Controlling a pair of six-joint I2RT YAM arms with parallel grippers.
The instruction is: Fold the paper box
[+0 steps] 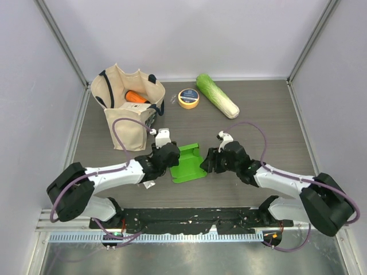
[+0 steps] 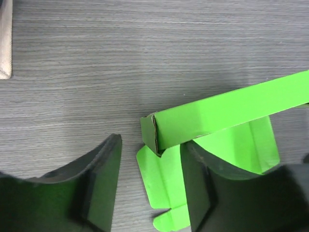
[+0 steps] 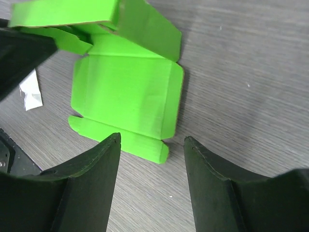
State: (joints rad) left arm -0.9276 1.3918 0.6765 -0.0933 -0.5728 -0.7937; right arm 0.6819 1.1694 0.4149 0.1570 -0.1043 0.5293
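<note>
The paper box is bright green card lying half folded on the table between both arms. My left gripper stands at its left edge, my right gripper at its right edge. In the left wrist view the left gripper is open. One raised box wall crosses above the fingers, and a flat flap lies on the table between them, not pinched. In the right wrist view the right gripper is open over bare table, just short of the flat panel and its tab.
A cream tote bag holding an orange item stands at the back left. A yellow tape roll and a pale-green cabbage lie at the back. A white paper scrap lies beside the box.
</note>
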